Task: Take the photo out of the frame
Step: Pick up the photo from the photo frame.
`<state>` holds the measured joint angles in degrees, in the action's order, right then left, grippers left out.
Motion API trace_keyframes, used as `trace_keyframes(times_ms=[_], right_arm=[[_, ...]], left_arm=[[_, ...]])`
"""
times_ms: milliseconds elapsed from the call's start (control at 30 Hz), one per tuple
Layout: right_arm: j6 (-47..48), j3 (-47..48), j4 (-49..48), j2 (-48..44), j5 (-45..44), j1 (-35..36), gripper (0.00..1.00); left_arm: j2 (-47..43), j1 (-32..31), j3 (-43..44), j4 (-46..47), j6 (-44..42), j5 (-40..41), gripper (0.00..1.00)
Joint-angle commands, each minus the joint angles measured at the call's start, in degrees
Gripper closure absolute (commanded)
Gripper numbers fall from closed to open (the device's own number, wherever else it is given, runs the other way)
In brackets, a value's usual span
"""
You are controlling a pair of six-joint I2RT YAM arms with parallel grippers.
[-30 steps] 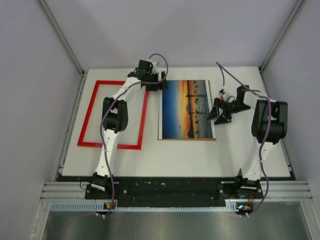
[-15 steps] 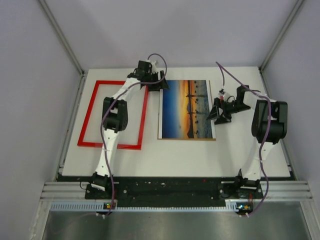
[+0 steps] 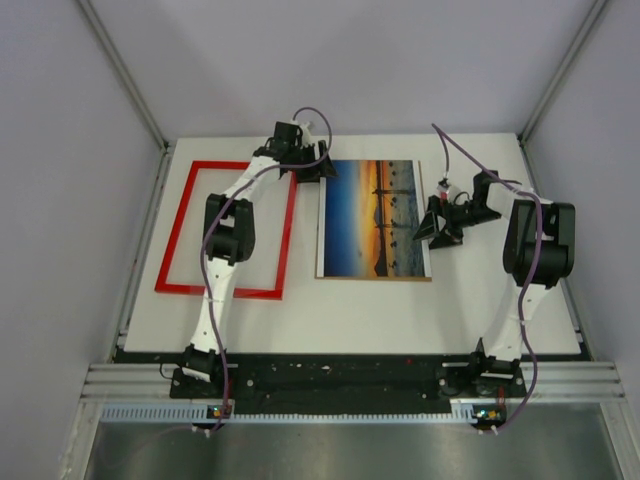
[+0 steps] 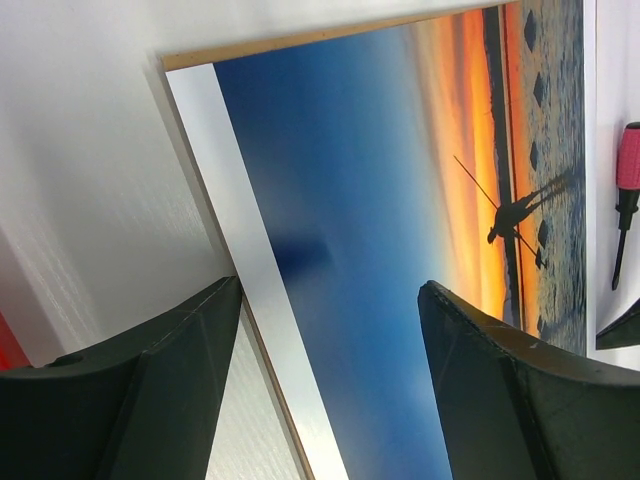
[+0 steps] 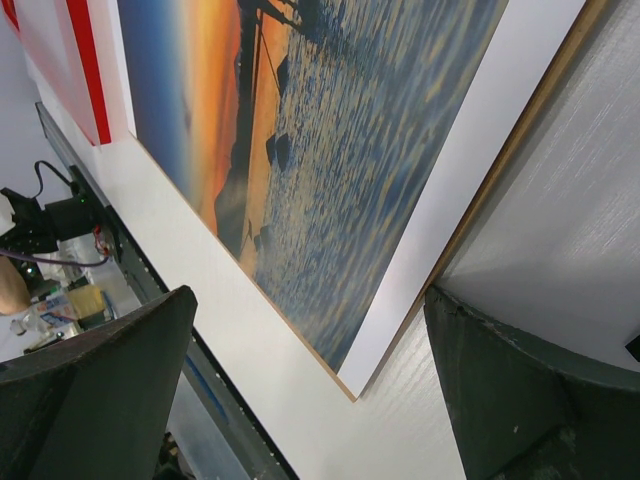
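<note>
Left hand point(image 3: 312, 170) has hardly moved since a second ago, still at the top left corner of the photo point(image 3: 372, 218). Right arm and everything on the tabletop point(image 3: 400, 310) unchanged.

Overhead view:
- Photo lies flat at centre of the tabletop, picture side up, out of the frame point(image 3: 220, 292).
- A thin brown line shows along its lower edge: backing board point(image 3: 375, 279) underneath.
- Red frame lies flat at left of the photo, just beside it, not touching. White tabletop shows through its opening. Left arm crosses over it.
- Right hand point(image 3: 432, 230) sits at the photo's right edge, about mid-height.

Left wrist view:
- Left hand point(image 4: 330, 290) spread wide, holding nothing.
- One finger point(image 4: 150, 390) at lower left over bare tabletop, the other at lower right over the blue sky of the print.
- The photo's white border runs between them.
- Brown board edge peeks out along the print's top and left side.
- Pink-handled screwdriver point(image 4: 623, 205) at far right, past the photo.

Right wrist view:
- Right hand point(image 5: 310, 300) also spread, nothing between its fingers point(image 5: 520, 400).
- A corner of the photo and board points down between them.
- A strip of red frame at upper left.
</note>
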<state>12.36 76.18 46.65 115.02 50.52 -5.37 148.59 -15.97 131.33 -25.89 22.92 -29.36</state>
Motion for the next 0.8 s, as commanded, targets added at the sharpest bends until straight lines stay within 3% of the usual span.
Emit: trace_keyframes(times_ms=[0, 767], right_arm=[[1.61, -0.42, -2.53, 0.64, -1.13, 0.71, 0.02], [1.35, 0.10, 0.54, -4.37, -0.69, 0.97, 0.02]], left_arm=[[-4.45, -0.73, -0.81, 0.84, 2.13, -3.94, 0.23], [-5.95, -0.82, -1.60, 1.89, 3.89, -5.53, 0.24]])
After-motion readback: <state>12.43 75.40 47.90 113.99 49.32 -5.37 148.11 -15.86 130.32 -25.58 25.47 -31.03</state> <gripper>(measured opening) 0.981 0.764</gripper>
